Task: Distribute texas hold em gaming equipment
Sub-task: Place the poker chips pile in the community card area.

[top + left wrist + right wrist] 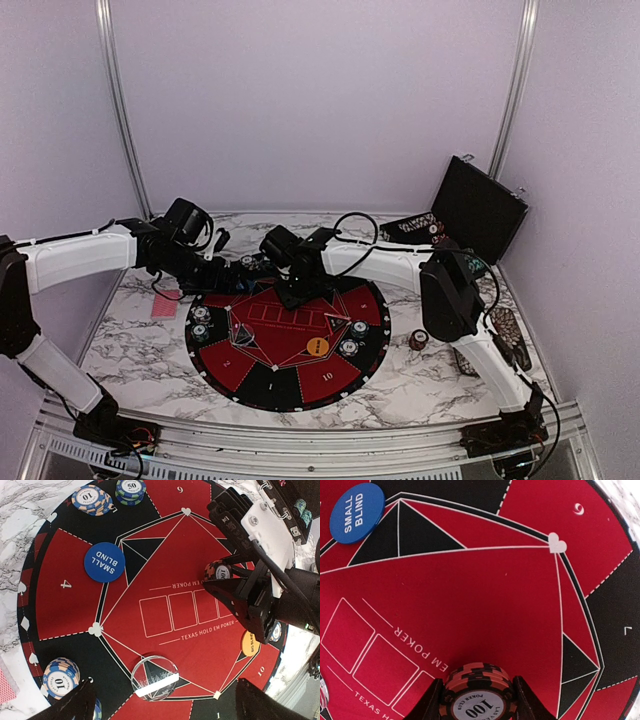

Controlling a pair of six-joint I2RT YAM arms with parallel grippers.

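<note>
The right pincer [479,692] is gripping a small stack of red-and-black striped poker chips marked 100 [478,695], one finger pressing each side, and is holding it over the red centre of the round red-and-black felt poker mat [288,345] lying on the white marbled counter [140,350]. The left pincer [162,702] is hanging wide apart with nothing between its fingers, above the mat's far-left rim.

Around the held stack, other pieces are crowding the mat: a blue round "small blind" button disc [104,562], a clear round disc with a white bar [154,678], an orange round button disc [249,643] (partly hidden behind the right arm), and blue-and-white chip stacks marked 10 [92,499] and 50 [131,488] near the rim. A black hinged case [478,207] is standing open at the counter's far right corner. A pink-red-backed playing card [165,305] is lying on the counter left of the mat.
</note>
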